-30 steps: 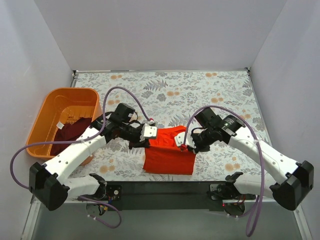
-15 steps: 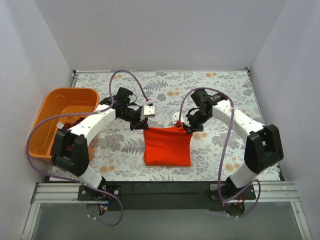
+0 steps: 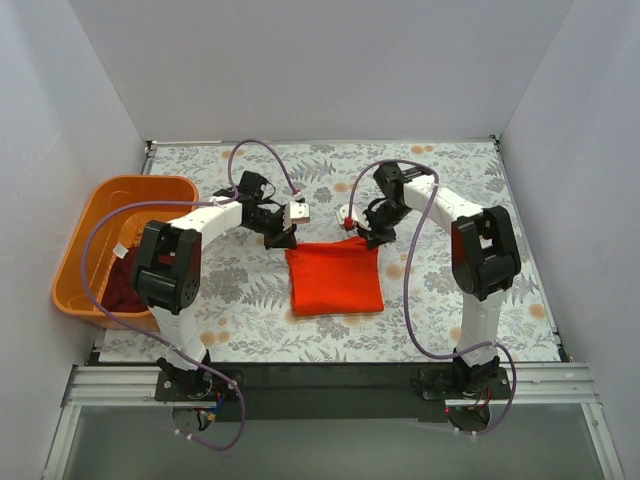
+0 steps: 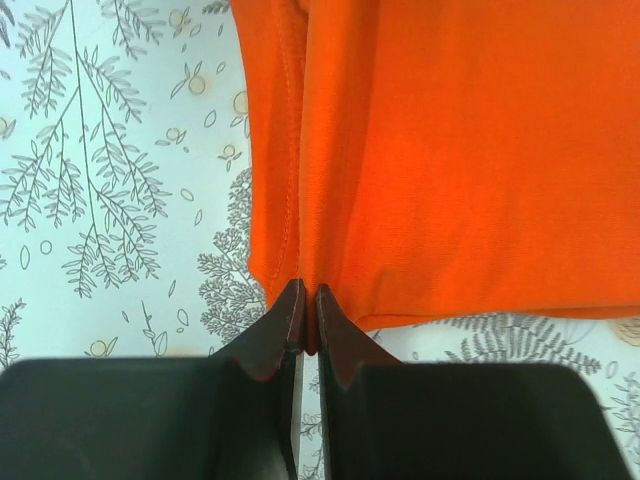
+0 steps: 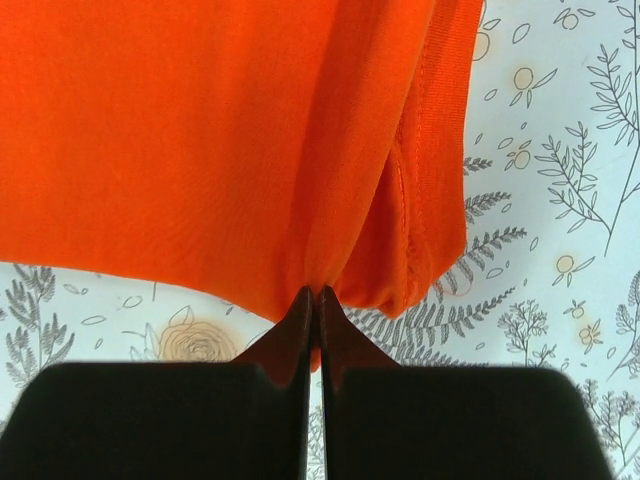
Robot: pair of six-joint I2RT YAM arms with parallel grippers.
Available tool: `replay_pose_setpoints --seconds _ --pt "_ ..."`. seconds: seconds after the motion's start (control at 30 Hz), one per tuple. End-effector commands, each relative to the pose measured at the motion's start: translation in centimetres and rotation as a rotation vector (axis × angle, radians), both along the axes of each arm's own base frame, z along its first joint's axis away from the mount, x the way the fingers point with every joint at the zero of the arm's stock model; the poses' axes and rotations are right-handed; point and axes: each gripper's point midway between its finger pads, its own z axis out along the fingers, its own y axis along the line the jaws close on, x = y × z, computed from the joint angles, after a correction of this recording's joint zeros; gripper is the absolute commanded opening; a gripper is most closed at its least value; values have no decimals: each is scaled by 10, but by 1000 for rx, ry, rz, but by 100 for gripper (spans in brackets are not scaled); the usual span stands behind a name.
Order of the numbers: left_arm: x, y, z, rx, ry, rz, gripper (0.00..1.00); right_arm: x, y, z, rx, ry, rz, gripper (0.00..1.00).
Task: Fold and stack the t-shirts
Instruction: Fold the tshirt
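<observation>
The bright orange-red t-shirt lies folded into a rectangle at the table's middle. My left gripper is shut on its far left corner, and the left wrist view shows the cloth pinched between the jaws. My right gripper is shut on its far right corner, and the right wrist view shows the cloth pinched the same way. The dark maroon t-shirt lies crumpled in the orange basket, partly hidden by the left arm.
The orange plastic basket stands at the table's left edge. The floral tablecloth covers the table. White walls close in the left, back and right sides. Purple cables loop above both arms.
Both grippers have carried the shirt's near edge away from me, over itself to the far side. The shirt now lies as a shorter folded rectangle, and both arms reach further out.
</observation>
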Motion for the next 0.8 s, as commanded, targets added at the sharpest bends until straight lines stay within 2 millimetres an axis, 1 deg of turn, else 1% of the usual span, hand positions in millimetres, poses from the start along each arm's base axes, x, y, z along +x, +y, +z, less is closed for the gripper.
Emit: replay_pose_setpoints --seconds 0.0,0.03,0.07,0.13,0.17,0.23,0.27,0.3,0.37,0.4,0.43,0.47,0.5,0.53,0.57,0.6,0.63,0.67,0.73,0.77 --pt "27 13 -3 36 -74 43 0 13 -9 -5 -49 15 -36 2" --pt "28 14 -10 42 -67 49 0 17 -7 -6 -48 16 -51 7" --pt "26 15 -14 49 -58 50 1 22 -4 -5 -46 28 -82 7" --pt "27 18 -21 63 -63 59 1 24 -2 -4 -43 41 -103 3" --pt "24 19 -24 69 -56 57 1 23 -1 -2 -40 49 -116 1" --pt "20 19 -27 64 -50 51 2 17 -1 -3 -42 72 -132 1" --pt "13 20 -29 63 -38 45 2 14 0 -2 -38 80 -138 1" --pt "10 19 -27 55 -38 38 4 2 -2 -8 -51 121 -153 1" --pt "4 18 -23 43 -32 30 5 -13 -4 -11 -67 167 -174 1" --pt "-3 20 -26 44 -18 25 6 -24 -1 -12 -74 194 -178 1" --pt "-10 18 -25 28 -13 3 6 -41 -6 -21 -90 238 -174 1" --pt "-14 18 -20 18 -26 -13 6 -51 -3 -18 -81 247 -163 1" --pt "-31 20 -24 19 14 -33 6 -60 -4 -18 -86 267 -162 1" --pt "-39 17 -21 6 14 -56 6 -76 -7 -24 -106 317 -179 1" --pt "-47 16 -21 0 12 -79 6 -84 -6 -17 -89 327 -183 1" --pt "-64 18 -20 0 27 -97 6 -95 -6 -16 -93 348 -176 1" --pt "-71 18 -19 -4 26 -111 6 -110 -9 -17 -103 380 -180 1" --pt "-77 18 -20 -7 23 -122 6 -118 -5 -7 -78 377 -168 1" --pt "-87 21 -16 -12 25 -122 6 -128 -4 1 -63 396 -170 1" --pt "-89 21 -15 -11 25 -126 6 -129 0 8 -42 396 -175 1"
